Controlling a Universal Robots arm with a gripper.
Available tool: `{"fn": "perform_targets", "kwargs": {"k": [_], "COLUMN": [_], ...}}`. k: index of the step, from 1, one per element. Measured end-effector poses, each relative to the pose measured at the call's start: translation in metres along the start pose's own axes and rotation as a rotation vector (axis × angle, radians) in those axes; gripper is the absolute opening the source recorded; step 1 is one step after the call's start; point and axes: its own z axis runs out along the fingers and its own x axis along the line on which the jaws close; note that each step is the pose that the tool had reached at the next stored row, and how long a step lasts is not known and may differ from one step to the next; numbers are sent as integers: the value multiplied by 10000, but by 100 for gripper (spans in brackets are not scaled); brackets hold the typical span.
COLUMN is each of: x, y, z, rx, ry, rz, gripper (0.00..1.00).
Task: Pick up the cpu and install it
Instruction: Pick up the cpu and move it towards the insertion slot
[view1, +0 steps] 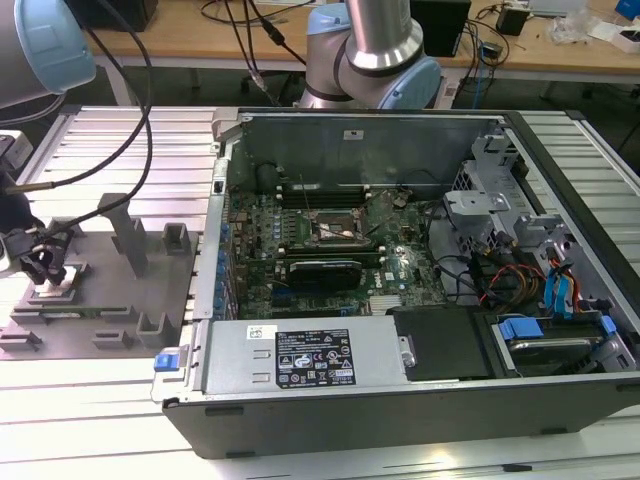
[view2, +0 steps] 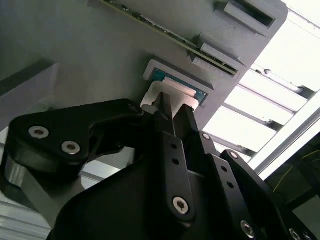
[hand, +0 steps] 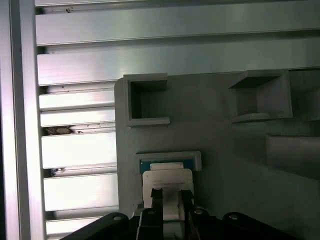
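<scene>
At the exterior view's left, the hand (view1: 45, 270) hangs low over a grey tray (view1: 120, 292). Its fingers (hand: 156, 201) are only a little apart, right above the cpu (hand: 167, 176), which lies flat in that tray; I cannot tell if they touch it. The open computer (view1: 400, 250) sits further right.

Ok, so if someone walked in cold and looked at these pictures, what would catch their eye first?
The large open dark computer case takes the exterior view's right, its green motherboard bare, with a dark square socket frame mid-board. At that view's far left, the black gripper is low over a grey moulded fixture plate. The first wrist view puts it right at the small pale silvery-white square cpu in its nest.
</scene>
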Motion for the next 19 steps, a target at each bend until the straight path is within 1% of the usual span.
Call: {"fn": "perform_targets", "kwargs": {"k": [1, 6, 8, 10, 12, 19], "x": [0, 0, 0, 7, 8, 13], "y": [0, 0, 0, -2, -3, -5], "z": [0, 0, 16, 65, 93, 147], "rx": [-1, 0, -7, -7, -9, -11], "ry": [0, 0, -7, -11, -12, -6], "rz": [0, 1, 0, -43, -95, -208], "gripper": [30, 60, 60, 60, 60, 60]}}
